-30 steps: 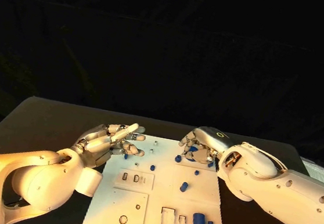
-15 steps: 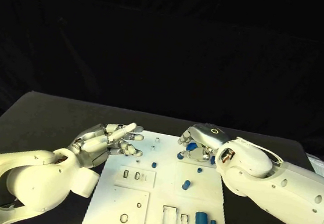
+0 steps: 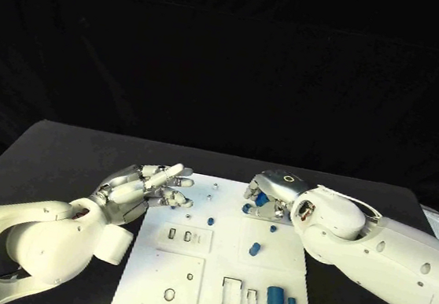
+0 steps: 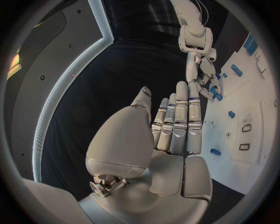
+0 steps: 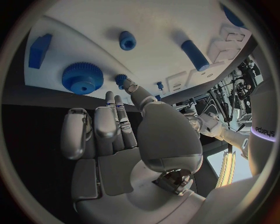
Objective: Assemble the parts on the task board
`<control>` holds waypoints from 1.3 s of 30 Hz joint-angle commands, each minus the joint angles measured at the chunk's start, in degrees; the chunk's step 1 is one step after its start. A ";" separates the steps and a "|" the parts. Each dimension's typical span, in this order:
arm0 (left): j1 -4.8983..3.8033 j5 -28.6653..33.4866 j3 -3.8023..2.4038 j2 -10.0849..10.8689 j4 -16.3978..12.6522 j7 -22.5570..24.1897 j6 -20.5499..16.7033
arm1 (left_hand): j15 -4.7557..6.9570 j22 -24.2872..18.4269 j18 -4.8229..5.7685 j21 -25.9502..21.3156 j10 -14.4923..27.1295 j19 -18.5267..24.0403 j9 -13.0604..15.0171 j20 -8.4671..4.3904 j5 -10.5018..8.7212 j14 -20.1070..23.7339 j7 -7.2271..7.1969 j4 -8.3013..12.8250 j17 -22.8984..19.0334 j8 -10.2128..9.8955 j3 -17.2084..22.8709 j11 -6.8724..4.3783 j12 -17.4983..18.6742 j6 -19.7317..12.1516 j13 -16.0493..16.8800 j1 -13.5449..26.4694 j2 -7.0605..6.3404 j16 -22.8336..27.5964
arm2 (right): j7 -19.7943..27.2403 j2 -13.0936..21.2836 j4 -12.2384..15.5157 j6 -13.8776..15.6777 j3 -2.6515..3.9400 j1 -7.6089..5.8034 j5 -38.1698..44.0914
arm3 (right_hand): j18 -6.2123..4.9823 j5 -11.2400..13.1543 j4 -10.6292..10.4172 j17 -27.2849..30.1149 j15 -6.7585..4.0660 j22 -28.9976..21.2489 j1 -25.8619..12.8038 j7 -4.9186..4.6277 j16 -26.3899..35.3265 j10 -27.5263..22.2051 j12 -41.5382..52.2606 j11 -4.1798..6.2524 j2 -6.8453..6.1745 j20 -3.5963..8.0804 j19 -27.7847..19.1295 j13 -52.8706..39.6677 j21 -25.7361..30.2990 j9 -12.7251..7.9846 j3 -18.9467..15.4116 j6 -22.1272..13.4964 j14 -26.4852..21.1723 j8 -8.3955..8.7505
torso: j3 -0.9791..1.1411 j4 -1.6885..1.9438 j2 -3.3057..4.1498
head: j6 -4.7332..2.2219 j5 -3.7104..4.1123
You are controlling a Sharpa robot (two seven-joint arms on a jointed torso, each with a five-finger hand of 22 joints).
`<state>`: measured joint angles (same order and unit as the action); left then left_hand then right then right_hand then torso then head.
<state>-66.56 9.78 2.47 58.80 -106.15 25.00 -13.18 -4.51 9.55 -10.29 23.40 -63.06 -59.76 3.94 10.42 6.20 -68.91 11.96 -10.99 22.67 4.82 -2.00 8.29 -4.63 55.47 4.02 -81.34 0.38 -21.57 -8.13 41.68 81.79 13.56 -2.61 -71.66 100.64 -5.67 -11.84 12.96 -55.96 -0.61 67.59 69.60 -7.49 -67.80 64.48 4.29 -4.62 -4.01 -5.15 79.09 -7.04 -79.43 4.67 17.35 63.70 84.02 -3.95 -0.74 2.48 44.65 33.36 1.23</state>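
Both hands have eased back toward the robot over the past second, the left hand drawing slightly off the task board while the right hand settles lower at the board's far edge. The left hand hovers at the board's 10 o'clock corner, fingers extended, close together and holding nothing. The right hand sits at about 1 o'clock on the board, fingers loosely curled and apart, empty, their tips just beside a blue gear and a smaller blue gear. A blue block lies near the big gear. At mid-board rest a small blue peg and a short blue cylinder; two longer blue cylinders lie side by side at 5 o'clock, beside rectangular slots.
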 commanded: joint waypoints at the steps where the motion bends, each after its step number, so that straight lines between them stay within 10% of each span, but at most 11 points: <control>1: -0.09 0.17 -0.07 0.00 0.06 0.37 0.87 | 0.09 -0.09 0.10 -0.20 0.30 0.48 0.04 -0.10 0.07 0.32 0.18 0.10 0.05 -0.25 -0.11 0.11 0.29 -0.07 0.02 -0.33 0.44 0.18 | 0.04 -0.16 -0.23 -1.71 0.01 0.07 1.09 | 1.14 0.22 -0.33 0.01 0.30 0.10 0.34 -0.08 -0.27 -0.30 -0.08 -0.04 -0.43 -0.43 0.09 0.11 -0.31 0.06 0.11 -0.28 1.32 0.35 | 0.15 0.20 0.24 | 0.04 -0.03; 27: -0.08 0.17 -0.08 -0.15 0.67 -0.03 0.10 | 0.03 -0.14 0.07 -0.27 0.40 0.66 0.03 -0.02 0.09 0.58 0.32 0.22 0.17 -0.38 -0.11 0.21 0.40 -0.16 0.02 -0.41 0.56 0.16 | 2.74 -1.15 -1.22 -3.42 0.00 0.41 -0.37 | 1.29 0.25 -3.14 -0.90 -0.22 1.51 1.73 0.42 -1.83 4.19 0.44 0.74 2.08 -0.18 0.07 1.60 -1.40 1.01 6.30 1.99 1.25 -0.45 | 0.14 0.15 0.30 | 0.61 -0.14; 39: -0.08 0.17 -0.08 -0.06 1.15 -0.14 -0.08 | -0.02 -0.16 0.05 -0.28 0.49 0.74 0.02 0.04 0.11 0.72 0.39 0.33 0.26 -0.47 -0.08 0.27 0.47 -0.25 0.01 -0.53 0.65 0.12 | 2.41 -0.78 -0.57 2.93 0.20 0.38 -1.49 | 1.41 2.28 -4.55 -1.18 -0.69 2.19 2.39 0.81 -2.36 6.48 0.21 1.31 2.91 0.30 0.25 1.83 -1.86 2.05 8.82 3.82 1.28 -1.08 | 0.16 0.22 0.19 | 0.51 -0.19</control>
<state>-66.57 9.82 2.44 58.76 -105.04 24.68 -13.41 -4.51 9.48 -10.28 23.41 -62.86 -59.36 3.95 10.42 6.20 -68.50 12.12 -10.99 22.85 4.59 -1.99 8.49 -4.43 55.30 4.04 -81.56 0.60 -21.57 -5.76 40.86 81.00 13.40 -2.53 -71.27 99.62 -4.82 -9.82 9.08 -57.13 -1.05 69.73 71.56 -6.60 -69.80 70.64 4.60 -3.19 -2.15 -5.35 79.29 -5.22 -81.00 6.12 25.17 67.10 84.02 -4.85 -0.59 2.65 44.88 33.97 1.13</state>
